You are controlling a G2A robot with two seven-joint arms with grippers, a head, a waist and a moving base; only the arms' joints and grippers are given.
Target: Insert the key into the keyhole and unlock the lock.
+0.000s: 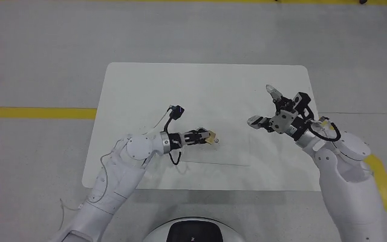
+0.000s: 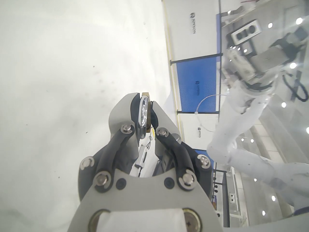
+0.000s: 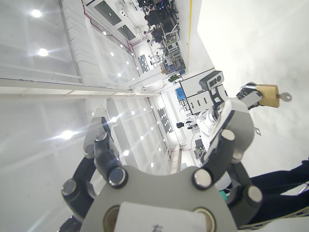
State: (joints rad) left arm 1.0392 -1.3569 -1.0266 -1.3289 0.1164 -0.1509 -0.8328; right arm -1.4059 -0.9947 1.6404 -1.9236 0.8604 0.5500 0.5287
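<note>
Left end effector [image 2: 145, 106] pinching brass lock [image 3: 266, 95], key [image 3: 285, 97] inserted, right end effector [image 1: 264, 107] spread over white table [image 1: 181, 85]

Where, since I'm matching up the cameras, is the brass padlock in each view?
Top view: padlock just right of centre, at the tip of the left gripper.
Left wrist view: padlock edge-on between that gripper's fingers.
Right wrist view: padlock far off in the left gripper, key sticking out.
Shared landmark: the left gripper clamped on it.
</note>
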